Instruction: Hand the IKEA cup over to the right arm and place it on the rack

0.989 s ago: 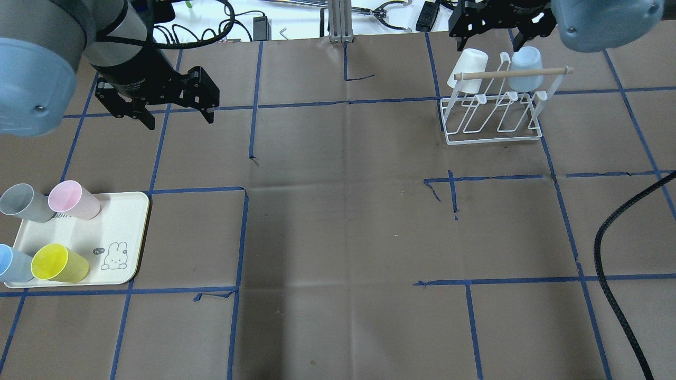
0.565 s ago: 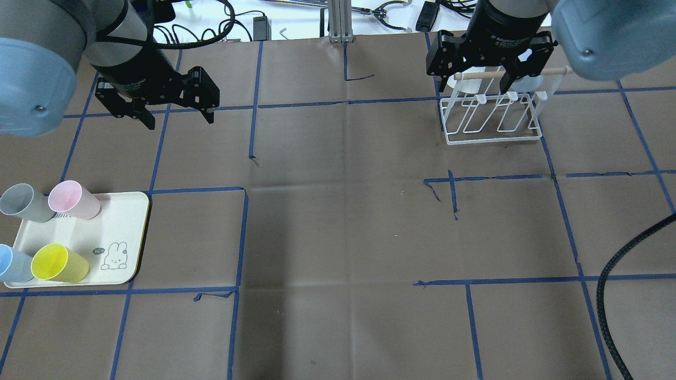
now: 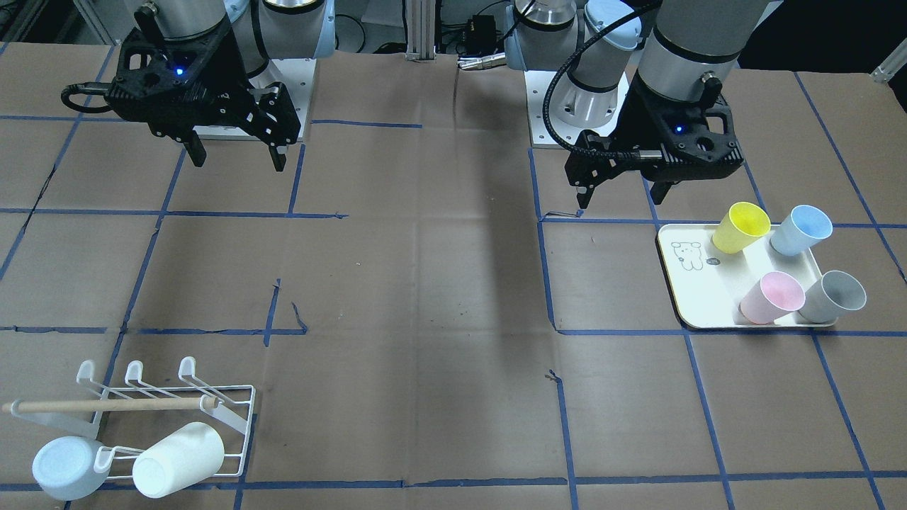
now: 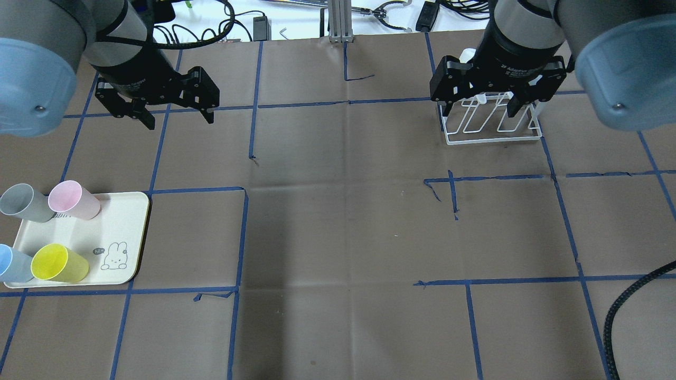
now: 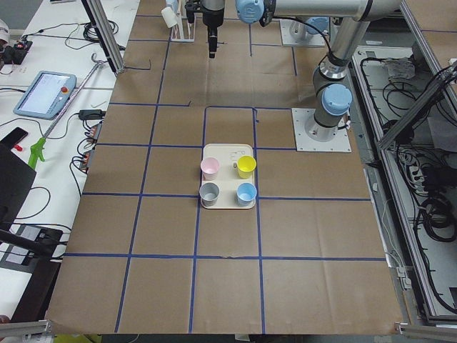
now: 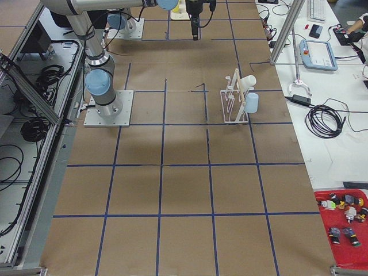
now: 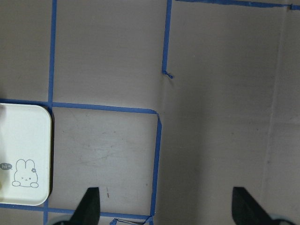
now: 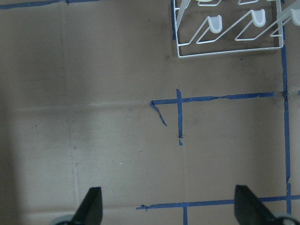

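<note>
Two cups, a white cup [image 3: 177, 460] and a pale blue cup [image 3: 64, 467], are hanging on the rack [image 3: 127, 405], but overhead the right arm [image 4: 520, 37] is covering them almost wholly, leaving only the rack's lower wires showing beneath the right claw [image 4: 478, 108]; the right wrist view is cutting the rack off at the frame's top; that claw is hanging high with its jaws spread wide and nothing between them, the rack lying well below it. The left claw [image 4: 179, 120] is gaping just as wide and carrying nothing; the cream tray [image 3: 698, 297] is sitting below it, out to its left, bearing the yellow cup [image 3: 740, 227], blue cup [image 3: 801, 230], pink cup [image 3: 772, 296] and grey cup [image 3: 835, 296] mouth-up; the left wrist view is catching only the tray's corner, and overhead the frame edge is cropping the blue cup. Between the claws a broad stretch of brown counter [image 4: 338, 227], crossed by blue tape lines [image 4: 242, 237], is lying open.
</note>
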Controlling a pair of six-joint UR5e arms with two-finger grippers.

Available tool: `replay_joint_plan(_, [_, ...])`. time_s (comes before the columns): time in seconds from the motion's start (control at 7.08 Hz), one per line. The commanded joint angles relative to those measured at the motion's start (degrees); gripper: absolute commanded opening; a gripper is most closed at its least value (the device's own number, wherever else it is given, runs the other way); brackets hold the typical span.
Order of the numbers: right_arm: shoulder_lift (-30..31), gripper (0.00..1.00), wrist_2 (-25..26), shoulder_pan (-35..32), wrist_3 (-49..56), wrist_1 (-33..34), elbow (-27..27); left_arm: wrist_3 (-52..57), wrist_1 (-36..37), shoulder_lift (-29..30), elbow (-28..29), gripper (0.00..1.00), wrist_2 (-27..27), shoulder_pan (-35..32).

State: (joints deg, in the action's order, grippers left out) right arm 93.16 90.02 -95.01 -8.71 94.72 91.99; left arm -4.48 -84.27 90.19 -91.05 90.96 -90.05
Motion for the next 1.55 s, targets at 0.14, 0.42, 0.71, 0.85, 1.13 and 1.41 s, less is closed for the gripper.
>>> replay_joint_plan(0.14, [0.62,1.00,0.16,0.53,0.27,1.08,1.53,0.00,-0.02,-0.01,0.00,1.00,0.01,-0.04])
replay_joint_plan(0.42, [0.62,1.00,-0.71,1.05,0.36,1.00,1.62,0.00,0.07,-0.01,0.00,1.00,0.01,0.05])
replay_joint_plan(0.71, [0.62,1.00,-0.81,0.97,0.36,0.91,1.53,0.00,0.07,-0.01,0.00,1.00,0.01,-0.04])
replay_joint_plan(0.85, [0.71,1.00,-0.81,0.97,0.36,0.99,1.53,0.00,0.15,-0.01,0.00,1.00,0.01,0.05])
replay_joint_plan(1.13, [0.62,1.00,-0.81,0.88,0.36,1.00,1.53,0.00,0.07,-0.02,0.00,1.00,0.01,-0.04])
replay_joint_plan(1.41, [0.62,1.00,-0.81,0.79,0.36,1.00,1.70,0.00,0.07,-0.01,0.00,1.00,0.01,0.05])
